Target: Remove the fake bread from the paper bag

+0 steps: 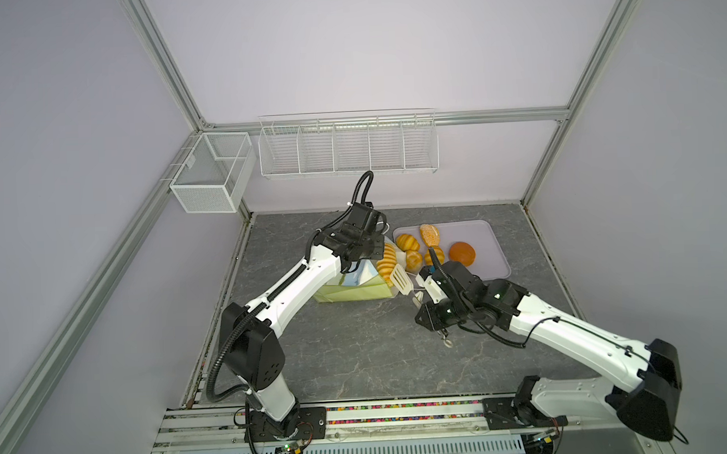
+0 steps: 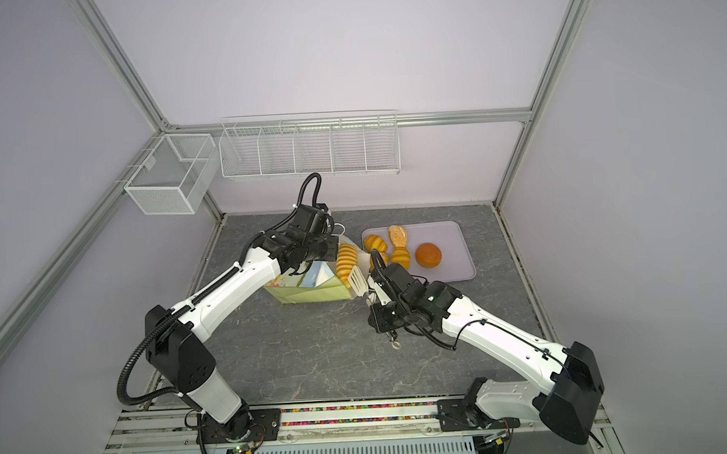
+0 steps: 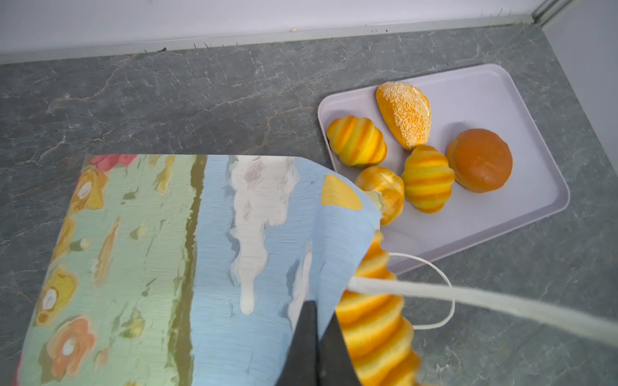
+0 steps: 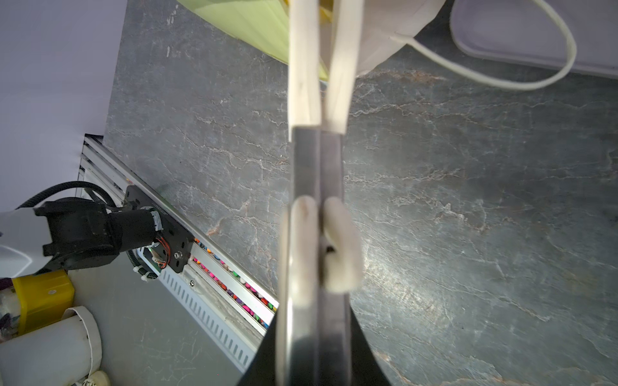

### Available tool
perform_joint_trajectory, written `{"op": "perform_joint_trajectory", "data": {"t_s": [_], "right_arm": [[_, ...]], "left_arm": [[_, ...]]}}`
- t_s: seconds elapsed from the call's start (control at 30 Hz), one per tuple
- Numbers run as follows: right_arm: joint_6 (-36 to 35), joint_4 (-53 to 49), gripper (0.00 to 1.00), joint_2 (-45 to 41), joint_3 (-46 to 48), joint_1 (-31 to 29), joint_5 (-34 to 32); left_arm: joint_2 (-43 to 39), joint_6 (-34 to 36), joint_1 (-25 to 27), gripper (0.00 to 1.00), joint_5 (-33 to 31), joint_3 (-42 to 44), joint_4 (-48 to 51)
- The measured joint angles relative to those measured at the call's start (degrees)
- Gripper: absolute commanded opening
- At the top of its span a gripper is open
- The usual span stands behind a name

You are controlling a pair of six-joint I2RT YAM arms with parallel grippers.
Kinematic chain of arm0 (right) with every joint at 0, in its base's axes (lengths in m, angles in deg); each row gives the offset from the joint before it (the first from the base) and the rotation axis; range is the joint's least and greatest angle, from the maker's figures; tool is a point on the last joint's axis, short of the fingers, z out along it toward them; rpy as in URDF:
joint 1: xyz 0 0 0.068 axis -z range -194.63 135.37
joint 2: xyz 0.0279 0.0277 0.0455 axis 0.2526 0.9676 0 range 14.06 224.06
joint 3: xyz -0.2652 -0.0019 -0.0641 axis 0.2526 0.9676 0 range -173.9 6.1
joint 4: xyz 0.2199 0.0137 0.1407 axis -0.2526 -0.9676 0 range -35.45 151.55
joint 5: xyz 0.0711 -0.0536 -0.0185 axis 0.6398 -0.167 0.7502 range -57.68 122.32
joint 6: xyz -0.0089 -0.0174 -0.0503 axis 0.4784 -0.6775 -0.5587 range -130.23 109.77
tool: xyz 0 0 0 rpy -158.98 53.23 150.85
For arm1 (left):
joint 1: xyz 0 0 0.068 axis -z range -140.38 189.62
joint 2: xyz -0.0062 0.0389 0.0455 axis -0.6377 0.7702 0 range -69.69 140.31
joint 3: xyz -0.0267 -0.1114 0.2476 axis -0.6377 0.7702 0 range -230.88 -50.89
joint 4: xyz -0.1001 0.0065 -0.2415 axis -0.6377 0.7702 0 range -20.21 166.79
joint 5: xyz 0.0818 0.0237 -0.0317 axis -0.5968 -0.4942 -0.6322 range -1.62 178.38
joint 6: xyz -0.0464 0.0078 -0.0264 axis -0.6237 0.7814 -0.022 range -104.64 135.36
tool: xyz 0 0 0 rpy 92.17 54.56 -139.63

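Left pincer: pinching paper bag rim.
Right pincer: squeezing tongs shut.
Tip: ease tongs apart, straddle striped loaf.

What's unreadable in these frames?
- Paper bag interior, any bread left inside: left wrist view, printed face covers it; both top views, left arm overlaps.
- Striped loaf: left wrist view, one end under the bag, other blurred, cut by frame edge.
- Tongs tips: right wrist view, cut by edge.

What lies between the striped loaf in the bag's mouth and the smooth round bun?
A scored bun and a ridged roll, both on the tray, lie between the striped loaf and the round bun; both top views show it.
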Motion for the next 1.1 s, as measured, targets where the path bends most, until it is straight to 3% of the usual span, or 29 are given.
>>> {"op": "perform_joint_trajectory", "data": {"t_s": [0.23,0.53,0.8,1.1], "right_arm": [[0.0,-0.9,0.07,5.6,-0.6,-4.0,-0.1],[2.5,-3.3,0.25,9.2,-4.7,-6.3,-1.6],[5.4,-5.1,0.41,9.1,-7.6,-6.7,-1.8],[7.9,-8.6,0.45,8.1,-9.5,-6.8,-1.7]], "left_arm": [[-3.3,5.2,0.0,0.0,5.9,6.4,-0.1],[-13.4,10.6,0.0,0.0,8.9,14.5,-1.4],[-14.5,11.9,0.0,0.0,9.0,15.3,-1.6],[-16.1,12.7,0.0,0.0,9.3,15.3,-1.6]]}}
